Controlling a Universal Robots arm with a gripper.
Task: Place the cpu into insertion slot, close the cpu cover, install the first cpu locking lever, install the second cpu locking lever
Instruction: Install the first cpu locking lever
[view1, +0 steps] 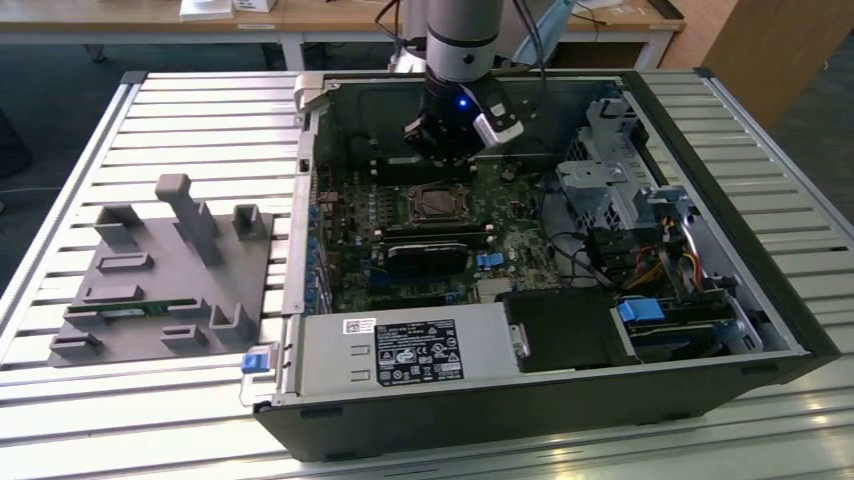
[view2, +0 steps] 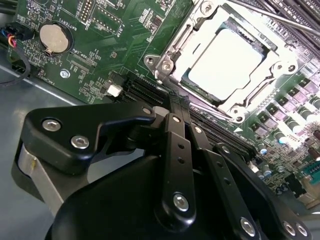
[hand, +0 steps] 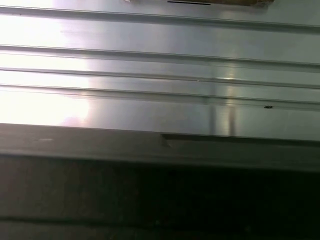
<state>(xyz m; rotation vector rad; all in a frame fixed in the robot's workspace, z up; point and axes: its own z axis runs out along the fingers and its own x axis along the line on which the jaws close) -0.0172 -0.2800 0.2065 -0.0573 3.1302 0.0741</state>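
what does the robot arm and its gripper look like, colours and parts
In the exterior view the arm is a silver-grey cylinder ending in a black wrist with a small blue light, a silver-and-black block on one side, and dark cables trailing behind. In the second wrist view the gripper is matte black: flat, rounded link plates joined by shiny silver screws, with a pale grey metal part beneath.

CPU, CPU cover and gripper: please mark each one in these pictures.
cpu (view2: 225, 57): second wrist view, middle of its pale metal top.
cpu cover (view2: 172, 42): second wrist view, a side bar of the silver frame.
gripper (view1: 447, 158): exterior view, its lower end above the motherboard.
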